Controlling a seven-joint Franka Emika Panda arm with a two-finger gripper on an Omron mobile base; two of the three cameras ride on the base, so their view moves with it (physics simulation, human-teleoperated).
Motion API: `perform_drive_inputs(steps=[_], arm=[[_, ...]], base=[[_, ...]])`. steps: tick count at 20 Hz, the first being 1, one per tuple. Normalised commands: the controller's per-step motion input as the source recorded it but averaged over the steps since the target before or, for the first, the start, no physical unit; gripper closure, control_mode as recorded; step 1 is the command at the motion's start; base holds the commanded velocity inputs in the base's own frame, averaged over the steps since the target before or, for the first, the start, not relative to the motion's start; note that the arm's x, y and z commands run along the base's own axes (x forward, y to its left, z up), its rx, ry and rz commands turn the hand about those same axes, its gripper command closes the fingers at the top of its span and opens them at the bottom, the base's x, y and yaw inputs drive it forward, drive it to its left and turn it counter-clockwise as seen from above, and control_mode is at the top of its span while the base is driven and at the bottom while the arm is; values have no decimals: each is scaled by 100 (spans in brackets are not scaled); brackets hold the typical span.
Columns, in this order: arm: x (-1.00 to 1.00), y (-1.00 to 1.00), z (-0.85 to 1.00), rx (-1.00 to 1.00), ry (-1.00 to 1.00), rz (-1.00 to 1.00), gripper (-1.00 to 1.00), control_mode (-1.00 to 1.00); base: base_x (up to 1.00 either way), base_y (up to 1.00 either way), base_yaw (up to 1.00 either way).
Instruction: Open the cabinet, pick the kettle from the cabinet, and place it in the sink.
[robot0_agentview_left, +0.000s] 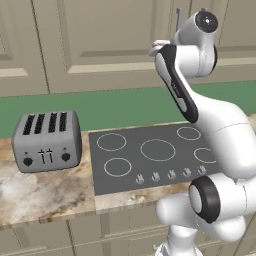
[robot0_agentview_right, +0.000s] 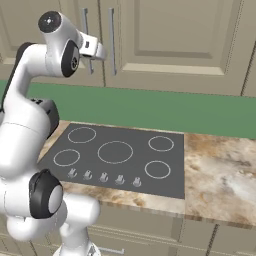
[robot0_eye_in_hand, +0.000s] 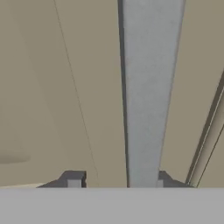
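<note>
Hand view: my gripper (robot0_eye_in_hand: 116, 180) is open round the cabinet (robot0_agentview_right: 165, 45) door's silver bar handle (robot0_eye_in_hand: 151, 92) | kettle — hidden behind shut doors | risk: fingertips (robot0_eye_in_hand: 73, 179) sit off-centre, so a crooked pull could slip them off — door stays closed.

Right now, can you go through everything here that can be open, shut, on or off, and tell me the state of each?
Beige wall cabinet: doors shut.
Long silver bar handle: upright on the shut door, between the gripper's fingertips.
Two-finger gripper: open around the handle.
Black cooktop with white rings: nothing on it, no ring glowing.
Silver four-slot toaster: slots empty.
</note>
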Motion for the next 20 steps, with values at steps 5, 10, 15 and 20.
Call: perform_drive_inputs(steps=[5,10,15,20], arm=[[-27,5,-2,6,-4,0,100,-100],[-39,8,-1,4,-6,0,100,-100],[-48,8,0,1,-10,0,100,-100],[-50,13,0,0,-5,0,100,-100]], base=[[0,0,0],[0,0,0],[0,0,0],[0,0,0]])
